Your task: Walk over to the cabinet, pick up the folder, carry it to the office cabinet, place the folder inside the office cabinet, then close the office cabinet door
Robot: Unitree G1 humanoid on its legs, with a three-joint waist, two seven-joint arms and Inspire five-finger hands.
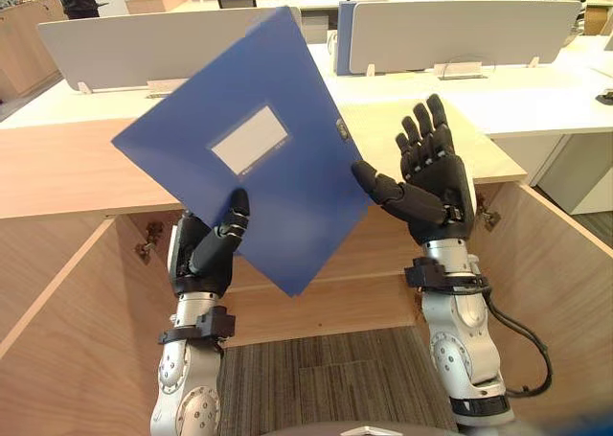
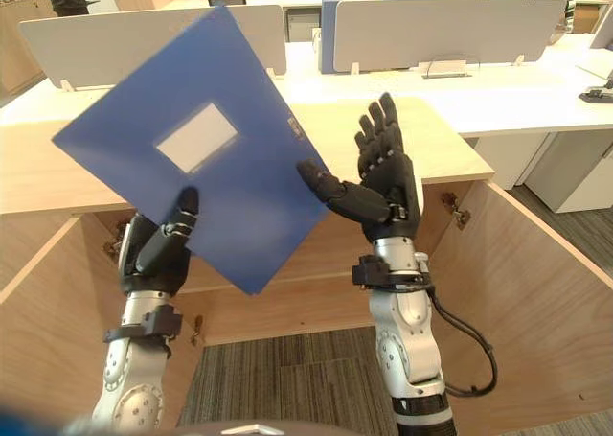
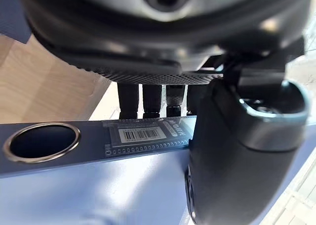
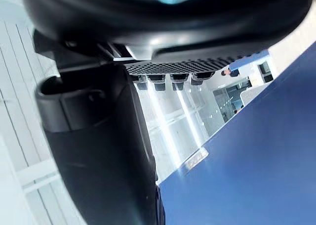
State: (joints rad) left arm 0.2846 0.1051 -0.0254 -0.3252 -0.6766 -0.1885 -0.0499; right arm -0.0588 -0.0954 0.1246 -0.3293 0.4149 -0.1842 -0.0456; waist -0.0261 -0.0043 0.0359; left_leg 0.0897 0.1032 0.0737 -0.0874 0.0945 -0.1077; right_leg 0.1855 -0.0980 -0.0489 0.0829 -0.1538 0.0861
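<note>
Blue folder (image 1: 268, 158), tilted, raised over wood cabinet (image 1: 57, 172) w/ doors open, L hand (image 1: 206, 251) clamped on middle of lower-left edge, R hand (image 1: 438, 189) fingers straight, apart, thumb at folder edge

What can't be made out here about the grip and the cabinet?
The left robot hand: its fingers sit behind the folder in both eye views.
The right robot hand: whether its thumb touches the folder's edge; its own bulk blocks that in the right wrist view.
The office cabinet: the folder hides much of the inside.
The label: any print is too blurred to tell.
</note>
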